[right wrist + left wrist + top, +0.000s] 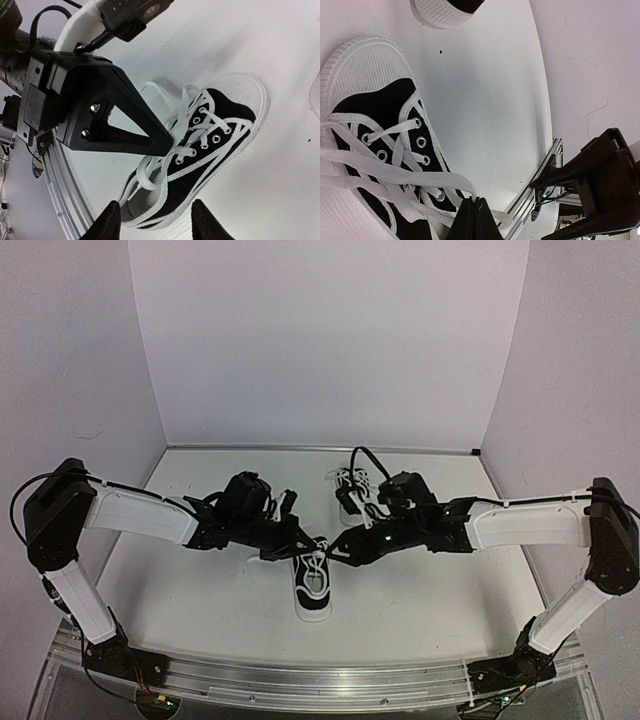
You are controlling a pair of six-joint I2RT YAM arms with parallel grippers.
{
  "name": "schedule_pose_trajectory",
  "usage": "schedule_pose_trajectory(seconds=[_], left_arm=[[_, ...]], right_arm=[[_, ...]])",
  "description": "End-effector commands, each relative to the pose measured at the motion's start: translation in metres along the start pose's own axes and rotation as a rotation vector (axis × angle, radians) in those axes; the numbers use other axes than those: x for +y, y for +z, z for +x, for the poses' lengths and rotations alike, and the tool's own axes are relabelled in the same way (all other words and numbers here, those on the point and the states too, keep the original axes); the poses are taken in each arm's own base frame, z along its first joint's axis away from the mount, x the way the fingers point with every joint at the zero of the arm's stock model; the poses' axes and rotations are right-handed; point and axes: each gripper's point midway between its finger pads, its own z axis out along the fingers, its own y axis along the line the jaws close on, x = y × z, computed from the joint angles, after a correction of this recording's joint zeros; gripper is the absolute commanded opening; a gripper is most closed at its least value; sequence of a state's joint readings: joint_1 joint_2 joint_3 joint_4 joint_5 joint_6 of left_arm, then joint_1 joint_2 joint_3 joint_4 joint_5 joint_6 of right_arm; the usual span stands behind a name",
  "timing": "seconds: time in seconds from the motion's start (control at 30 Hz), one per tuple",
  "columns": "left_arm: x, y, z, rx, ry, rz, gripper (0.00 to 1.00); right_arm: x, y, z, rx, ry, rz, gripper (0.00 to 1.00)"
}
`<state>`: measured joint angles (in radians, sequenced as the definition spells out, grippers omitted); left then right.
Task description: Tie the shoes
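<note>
Two black shoes with white soles and laces lie on the white table. The near shoe [313, 590] [375, 107] [220, 160] lies between the arms, and the far shoe [350, 483] [442, 12] sits behind it. My left gripper [308, 543] [473, 202] [170, 144] is shut on a white lace [395, 172] of the near shoe, which hangs slack. My right gripper [332, 550] [157, 222] hovers open over the shoe's heel opening, gripping nothing. A loose lace loop [150, 160] lies by the heel.
An aluminium rail [320, 680] [535, 200] runs along the table's near edge. White walls [330, 340] enclose the back and both sides. One of the right arm's black fingers [590, 170] juts into the left wrist view, close to the left gripper.
</note>
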<state>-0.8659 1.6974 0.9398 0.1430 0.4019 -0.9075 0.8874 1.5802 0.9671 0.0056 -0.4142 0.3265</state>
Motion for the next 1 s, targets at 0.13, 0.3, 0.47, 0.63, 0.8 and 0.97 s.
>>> schedule_pose_trajectory(seconds=[0.13,0.3,0.47,0.63,0.8,0.97], left_arm=[[-0.023,-0.009,-0.008,-0.037,0.026,0.076,0.00],[-0.026,-0.009,-0.009,-0.038,0.030,0.083,0.00],[-0.027,-0.009,-0.010,-0.040,0.032,0.091,0.00],[-0.027,-0.009,-0.009,-0.040,0.029,0.093,0.00],[-0.029,-0.012,-0.009,-0.048,0.031,0.099,0.00],[-0.026,-0.020,-0.014,-0.080,0.062,0.065,0.09]], right_arm=[[0.017,0.020,0.014,0.043,0.025,-0.032,0.40],[0.012,0.030,0.016,0.056,0.035,-0.013,0.40],[0.010,0.036,0.013,0.053,0.037,-0.005,0.41],[0.013,0.048,0.004,0.053,0.028,-0.017,0.40],[0.011,0.055,0.004,0.061,0.028,-0.018,0.17],[0.011,0.042,0.001,0.039,0.036,-0.001,0.00]])
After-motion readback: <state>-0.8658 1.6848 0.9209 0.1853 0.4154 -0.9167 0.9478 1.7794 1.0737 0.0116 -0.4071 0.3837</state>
